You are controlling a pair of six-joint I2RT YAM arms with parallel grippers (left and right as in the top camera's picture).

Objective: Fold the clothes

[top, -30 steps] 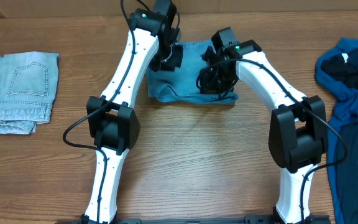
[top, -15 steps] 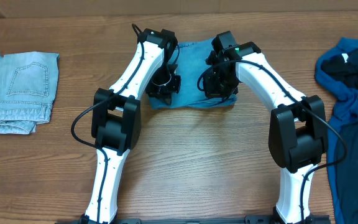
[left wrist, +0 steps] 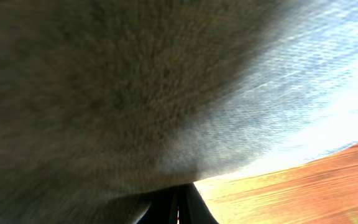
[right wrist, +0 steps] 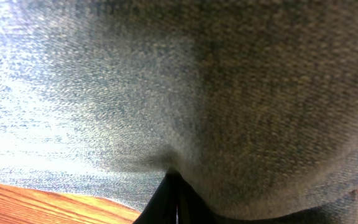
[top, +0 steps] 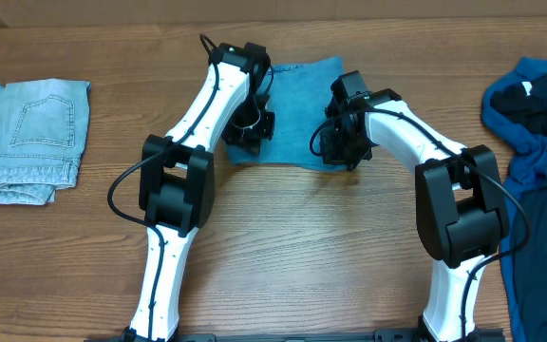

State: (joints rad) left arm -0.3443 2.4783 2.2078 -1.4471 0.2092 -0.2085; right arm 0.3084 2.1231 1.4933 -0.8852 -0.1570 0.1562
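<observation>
Jeans (top: 297, 85), near edge: lying as a part-folded mid-blue bundle, with both grippers biting this edge, one at each corner.
Left gripper (top: 249, 131): clenching denim at the jeans' near left corner. Its wrist view is showing fingers pinched together under cloth.
Right gripper (top: 340, 147): grasping the jeans' near right corner and sitting a little nearer the robot than the left one.
Step in hand: judging by the twin grip, the arms are probably drawing the near edge taut or starting to carry it over into a fold.
Doing it well: both grippers should be moving level and together, so the edge is travelling straight. The right corner is looking lower, so evening it out first is worth doing.
Tension: the corners should be pulling apart just enough that no denim is sagging between them.
Jeans, far edge: lying fairly straight on the table (top: 283, 237). A carried edge should be landing on it, not past it.
Release: the fingers should be opening only once the cloth is resting flat.
Risk: thick layers may be slipping unevenly out of a corner pinch.
Left of the jeans: pale jeans (top: 31, 138) are lying folded, well apart.
Right of the jeans: a blue top (top: 539, 123) is lying unfolded, well apart.
</observation>
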